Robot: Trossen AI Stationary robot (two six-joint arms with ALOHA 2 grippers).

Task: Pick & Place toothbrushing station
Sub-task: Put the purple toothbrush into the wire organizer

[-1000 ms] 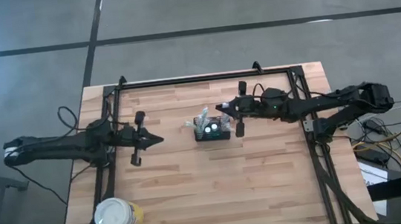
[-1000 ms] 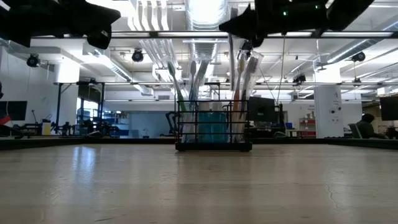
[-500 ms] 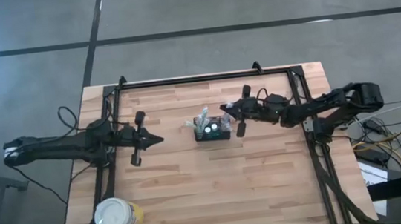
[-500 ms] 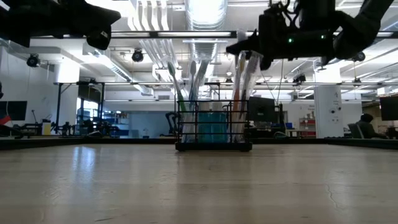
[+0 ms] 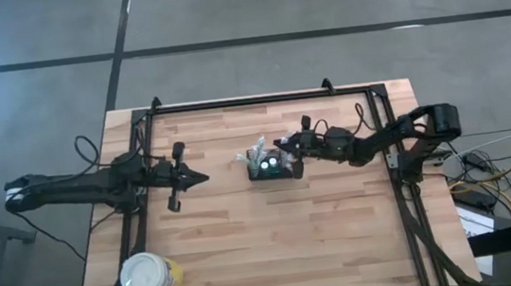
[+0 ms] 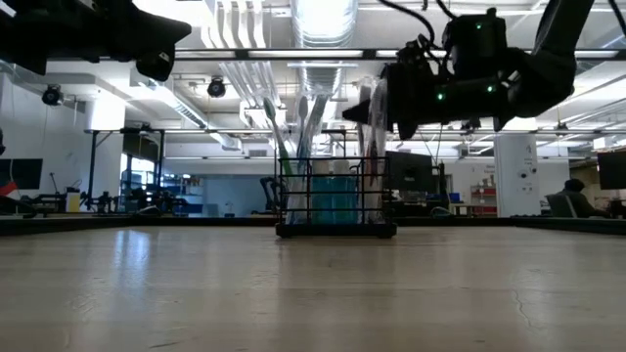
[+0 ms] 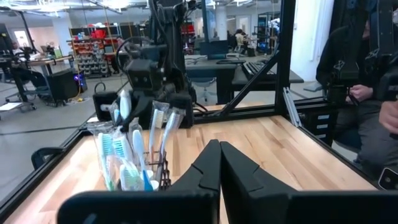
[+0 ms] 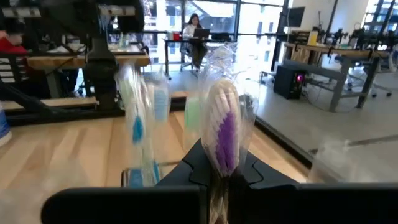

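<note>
The wooden tabletop (image 5: 276, 246) carries the toothbrushing station (image 5: 270, 167) near its middle. The right end effector (image 5: 282, 150), reaching low with fingers pressed together, crowds the purple toothbrush (image 8: 223, 135); it could tip the station. The left end effector (image 5: 200, 177) waits pressed together, well apart.

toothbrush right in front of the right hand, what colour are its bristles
Purple and white bristles, clearest in the right wrist view.

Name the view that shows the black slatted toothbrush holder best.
The low view: the toothbrushing station stands side-on, unobstructed, brushes upright. The high view shows only its top; the left wrist view shows it partly behind that claw; the right wrist view blurs it.
</note>
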